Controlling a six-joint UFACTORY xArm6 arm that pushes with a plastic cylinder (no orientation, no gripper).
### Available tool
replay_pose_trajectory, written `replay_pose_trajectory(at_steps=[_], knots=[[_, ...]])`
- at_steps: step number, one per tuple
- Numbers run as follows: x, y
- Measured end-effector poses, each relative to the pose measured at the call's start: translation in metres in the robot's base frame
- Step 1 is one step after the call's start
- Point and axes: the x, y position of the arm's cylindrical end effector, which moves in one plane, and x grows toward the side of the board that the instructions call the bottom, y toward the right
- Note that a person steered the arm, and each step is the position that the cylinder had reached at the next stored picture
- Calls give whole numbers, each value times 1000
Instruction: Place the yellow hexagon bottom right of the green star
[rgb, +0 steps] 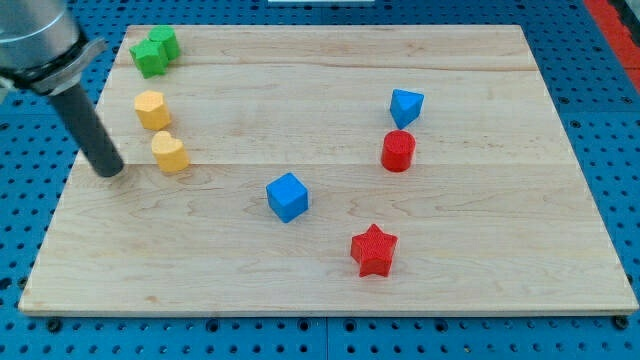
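The yellow hexagon (151, 109) sits near the board's upper left. The green star (148, 56) lies above it at the top left corner, touching a green cylinder (165, 42) on its right. A second yellow block, heart-like (170, 153), lies just below the hexagon. My tip (108, 171) rests on the board to the left of the yellow heart block, below and left of the hexagon, touching neither.
A blue cube (288, 196) sits at the board's middle. A red star (374, 250) lies below right of it. A red cylinder (398, 151) and a blue block (406, 106) stand at the right. The board's left edge (62, 190) is close to my tip.
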Motion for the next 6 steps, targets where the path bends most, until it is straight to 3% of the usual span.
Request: replay_pose_trajectory(at_steps=[2,4,6], knots=[[16,90],[32,43],[0,41]])
